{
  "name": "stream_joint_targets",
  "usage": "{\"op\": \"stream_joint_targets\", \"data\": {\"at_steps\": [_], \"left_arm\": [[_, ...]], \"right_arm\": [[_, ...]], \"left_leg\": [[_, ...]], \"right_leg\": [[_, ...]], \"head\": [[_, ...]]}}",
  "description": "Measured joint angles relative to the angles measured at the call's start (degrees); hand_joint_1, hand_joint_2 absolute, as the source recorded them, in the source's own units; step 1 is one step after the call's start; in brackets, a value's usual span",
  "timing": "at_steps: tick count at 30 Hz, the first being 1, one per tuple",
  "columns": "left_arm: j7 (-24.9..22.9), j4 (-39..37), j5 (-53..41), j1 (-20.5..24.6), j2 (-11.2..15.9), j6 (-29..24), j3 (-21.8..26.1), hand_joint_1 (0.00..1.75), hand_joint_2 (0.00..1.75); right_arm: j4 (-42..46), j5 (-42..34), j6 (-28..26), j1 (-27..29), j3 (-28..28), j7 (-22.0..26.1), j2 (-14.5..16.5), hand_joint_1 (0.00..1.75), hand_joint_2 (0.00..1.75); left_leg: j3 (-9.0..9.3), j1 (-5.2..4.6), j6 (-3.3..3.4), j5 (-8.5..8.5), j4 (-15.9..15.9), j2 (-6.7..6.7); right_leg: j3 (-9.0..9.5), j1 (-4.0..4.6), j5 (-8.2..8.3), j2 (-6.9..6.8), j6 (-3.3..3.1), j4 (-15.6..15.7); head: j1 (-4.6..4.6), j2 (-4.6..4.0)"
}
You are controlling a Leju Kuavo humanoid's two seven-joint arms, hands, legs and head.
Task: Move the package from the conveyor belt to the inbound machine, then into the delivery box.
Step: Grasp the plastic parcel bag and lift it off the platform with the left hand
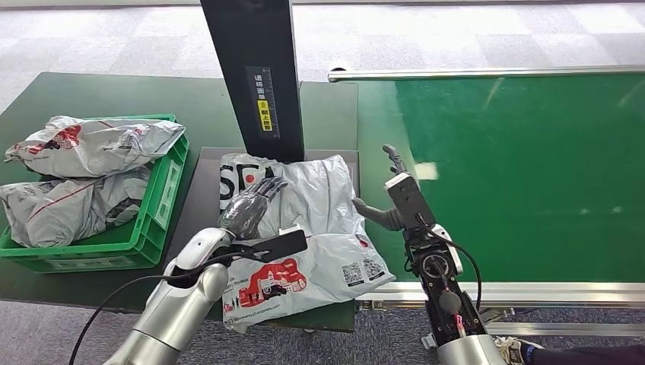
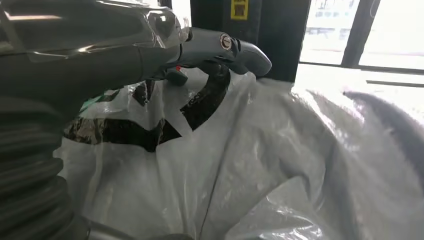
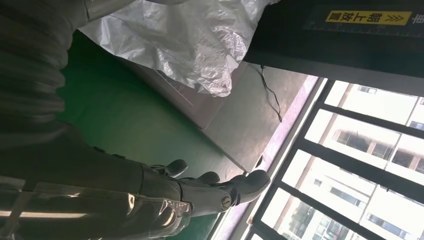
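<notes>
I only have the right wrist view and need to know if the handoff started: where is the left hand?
Observer: The left hand is moving over the grey plastic mailer package, on the inbound machine's dark platform.
Operator: Is the right hand touching it?
Observer: In the head view it is open beside the package's right edge; contact unclear.
Operator: And the delivery box?
Observer: The green plastic crate stands left of the platform, holding grey packages.

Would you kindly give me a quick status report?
Left hand moving over package, grip unconfirmed. Right hand open beside it. Package on inbound machine; delivery box already piled with bags. Nothing blocking.
</notes>
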State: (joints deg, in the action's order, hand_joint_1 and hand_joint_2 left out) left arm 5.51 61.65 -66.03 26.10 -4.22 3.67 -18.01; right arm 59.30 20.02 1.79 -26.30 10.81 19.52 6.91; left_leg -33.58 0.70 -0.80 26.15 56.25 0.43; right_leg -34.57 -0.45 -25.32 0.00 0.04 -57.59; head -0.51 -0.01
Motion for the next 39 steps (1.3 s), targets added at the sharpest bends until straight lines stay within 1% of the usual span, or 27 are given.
{"op": "stream_joint_targets", "data": {"at_steps": [8, 9, 11, 12, 13, 15, 26, 30, 32, 33, 36, 39], "left_arm": [[1.5, -4.6, -0.7, 1.3, 0.6, 2.2, -2.9, 0.0, 1.75], [1.6, -5.0, -0.7, 1.6, 0.7, 2.5, -3.2, 0.13, 1.75], [1.8, -5.9, -0.7, 2.1, 0.8, 2.9, -3.8, 0.83, 1.75], [1.9, -6.3, -0.7, 2.3, 0.9, 3.0, -4.0, 1.27, 1.75], [1.9, -6.7, -0.7, 2.5, 1.0, 3.0, -4.3, 1.57, 1.75], [1.9, -7.4, -0.7, 2.6, 1.1, 2.9, -4.6, 1.75, 1.75], [3.2, -8.5, 0.2, 3.1, 1.6, 0.0, -5.0, 1.75, 1.75], [4.6, -8.4, 0.6, 3.0, 2.1, -2.2, -5.0, 1.75, 1.75], [6.2, -7.8, 1.2, 2.4, 2.4, -5.7, -5.0, 1.75, 1.75], [7.2, -6.9, 1.7, 1.8, 2.6, -8.5, -4.8, 1.75, 1.75], [8.6, -2.3, 3.0, -0.5, 3.0, -19.3, -3.6, 1.75, 1.75], [8.2, 3.5, 2.5, -2.4, 3.4, -28.6, -1.3, 1.75, 1.75]], "right_arm": [[0.0, 0.6, 0.1, 0.1, 0.0, 0.0, 0.0, 0.0, 1.75], [0.0, 0.7, 0.1, 0.1, 0.0, 0.0, 0.0, 0.0, 1.75], [0.0, 0.8, 0.2, 0.1, 0.0, 0.0, 0.0, 0.0, 1.75], [0.0, 0.9, 0.2, 0.1, 0.0, 0.0, 0.0, 0.0, 1.75], [0.0, 0.9, 0.2, 0.1, 0.0, 0.0, 0.0, 0.0, 1.75], [0.0, 1.0, 0.2, 0.1, 0.0, 0.0, 0.0, 0.0, 1.75], [0.2, 1.0, 0.5, 0.1, 0.0, 0.0, 0.0, 0.0, 1.75], [0.4, 0.9, 0.6, 0.1, 0.0, 0.3, -0.2, 0.0, 1.75], [0.6, 0.7, 0.7, 0.3, 0.0, 0.5, -0.3, 0.0, 1.75], [0.9, 0.5, 0.7, 0.5, 0.0, 0.6, -0.4, 0.0, 1.75], [2.4, 0.0, 0.8, 1.4, -0.1, 0.9, -0.8, 0.0, 1.75], [3.6, -0.5, 0.9, 2.0, -0.1, 0.9, -1.2, 0.0, 1.75]], "left_leg": [[0.01, 0.0, 0.0, 0.0, 0.0, -0.04], [0.02, 0.0, 0.0, 0.0, 0.0, -0.05], [0.06, 0.0, 0.0, 0.0, 0.0, -0.06], [0.09, 0.0, 0.0, 0.0, 0.0, -0.07], [0.12, 0.0, 0.0, 0.0, 0.0, -0.07], [0.17, 0.0, 0.0, 0.0, 0.0, -0.08], [0.3, 0.0, 0.0, 0.0, 0.0, -0.06], [0.29, 0.0, 0.0, 0.0, 0.0, -0.05], [0.28, 0.0, 0.0, 0.0, 0.0, -0.05], [0.27, 0.0, 0.0, 0.0, 0.0, -0.04], [0.2, 0.0, 0.0, 0.01, 0.0, -0.04], [0.16, 0.0, 0.0, 0.01, 0.0, -0.04]], "right_leg": [[0.05, 0.0, -0.01, -0.01, 0.0, 0.0], [0.07, 0.0, -0.01, -0.02, 0.0, 0.0], [0.13, 0.0, -0.01, -0.02, 0.0, 0.0], [0.17, 0.0, -0.01, -0.02, 0.0, 0.0], [0.2, 0.0, -0.01, -0.03, 0.0, 0.0], [0.26, 0.0, -0.01, -0.03, 0.0, 0.0], [0.36, 0.0, -0.01, -0.02, 0.0, 0.0], [0.34, 0.0, -0.01, -0.02, 0.0, 0.0], [0.32, 0.0, -0.02, -0.02, 0.0, 0.0], [0.31, 0.0, -0.02, -0.02, 0.0, 0.0], [0.24, 0.0, -0.02, -0.01, 0.0, 0.0], [0.21, 0.0, -0.02, -0.01, 0.0, 0.0]], "head": [[0.01, 0.0], [0.01, 0.0], [0.01, -0.01], [0.01, 0.0], [0.01, 0.01], [0.01, 0.0], [0.0, -0.01], [0.01, -0.01], [0.01, 0.0], [0.0, -0.01], [-0.01, -0.01], [0.0, -0.01]]}}
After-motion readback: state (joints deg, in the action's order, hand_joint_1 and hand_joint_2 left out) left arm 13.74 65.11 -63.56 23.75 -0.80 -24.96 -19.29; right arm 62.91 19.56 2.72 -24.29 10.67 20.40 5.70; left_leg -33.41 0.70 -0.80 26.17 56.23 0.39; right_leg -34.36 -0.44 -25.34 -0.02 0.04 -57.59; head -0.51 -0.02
